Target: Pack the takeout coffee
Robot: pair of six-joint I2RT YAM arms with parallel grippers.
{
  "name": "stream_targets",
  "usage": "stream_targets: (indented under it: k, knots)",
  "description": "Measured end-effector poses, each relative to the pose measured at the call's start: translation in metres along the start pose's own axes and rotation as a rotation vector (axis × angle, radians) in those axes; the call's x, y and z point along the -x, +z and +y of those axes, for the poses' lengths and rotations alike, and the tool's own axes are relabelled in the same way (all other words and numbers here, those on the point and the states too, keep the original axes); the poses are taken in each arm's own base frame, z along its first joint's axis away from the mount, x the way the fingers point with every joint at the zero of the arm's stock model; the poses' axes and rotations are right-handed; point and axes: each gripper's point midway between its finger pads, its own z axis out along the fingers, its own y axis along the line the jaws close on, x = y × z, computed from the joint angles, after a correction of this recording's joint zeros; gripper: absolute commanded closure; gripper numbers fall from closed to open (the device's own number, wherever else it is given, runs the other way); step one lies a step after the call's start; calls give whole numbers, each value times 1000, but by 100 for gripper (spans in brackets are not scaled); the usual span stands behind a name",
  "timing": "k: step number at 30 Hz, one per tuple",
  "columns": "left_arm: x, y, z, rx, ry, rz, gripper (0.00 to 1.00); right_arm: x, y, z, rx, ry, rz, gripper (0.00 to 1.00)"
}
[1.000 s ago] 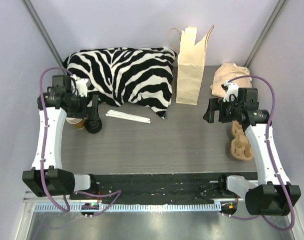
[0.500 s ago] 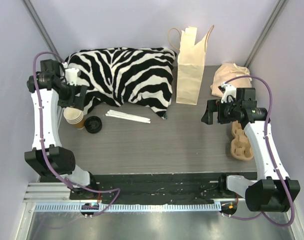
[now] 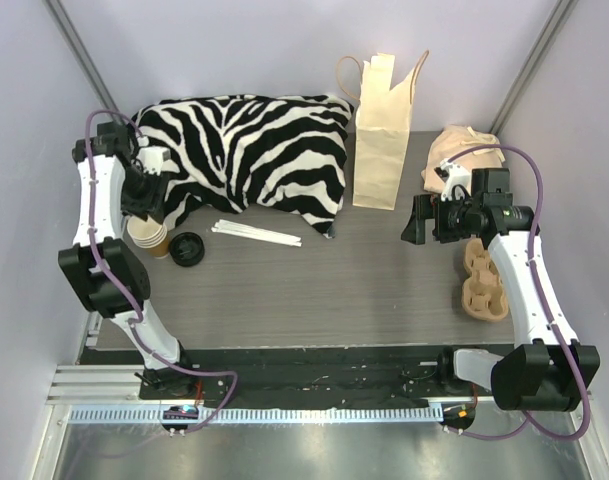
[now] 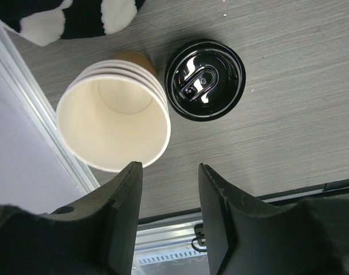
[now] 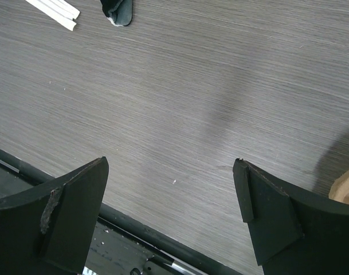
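Observation:
The takeout coffee (image 3: 149, 237) is a brown paper cup standing open at the table's left edge. From above, its white inside (image 4: 112, 123) shows several nested rims. Just right of it lies a flat black lid (image 3: 187, 248) (image 4: 204, 79). My left gripper (image 3: 144, 203) (image 4: 169, 167) hangs above the cup. Its jaws stand partly apart, with only table between them, and the left finger (image 4: 120, 217) sits just near of the cup's rim. My right gripper (image 3: 416, 222) (image 5: 170, 163) is wide open over bare table on the right, holding nothing.
A zebra-striped cloth (image 3: 249, 150) fills the back left. A tall paper bag (image 3: 382, 150) stands at back centre. White stir sticks (image 3: 256, 233) lie mid-table. A pulp cup carrier (image 3: 482, 282) and a beige cloth (image 3: 459, 148) sit at right. The side wall (image 4: 25, 172) runs close beside the cup.
My left gripper has lowered and drawn back from beside the cup and lid to above the cup. Its jaws have narrowed. The right arm shifted only slightly.

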Motion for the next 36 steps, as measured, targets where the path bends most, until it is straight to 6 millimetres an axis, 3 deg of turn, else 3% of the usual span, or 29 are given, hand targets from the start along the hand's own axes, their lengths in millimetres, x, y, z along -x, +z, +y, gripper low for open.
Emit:
stream_targets:
  k: [5, 17, 22, 27, 36]
  knots:
    - [-6, 23, 1, -31, -17, 63, 59, 0, 0, 0, 1, -4, 4, 0]
    - [-21, 47, 0, -43, -44, 125, 68, 0, 0, 1, 8, -11, 3, 0]
    - [-22, 52, 2, -34, -45, 130, 81, 0, 1, 1, 9, -11, 3, 0]
    - [-20, 53, 5, -23, -42, 126, 100, 0, 1, 1, 11, -11, 3, 0]
    - [-22, 50, 9, 3, -39, 135, 100, 0, 1, 1, 12, -11, 3, 0]
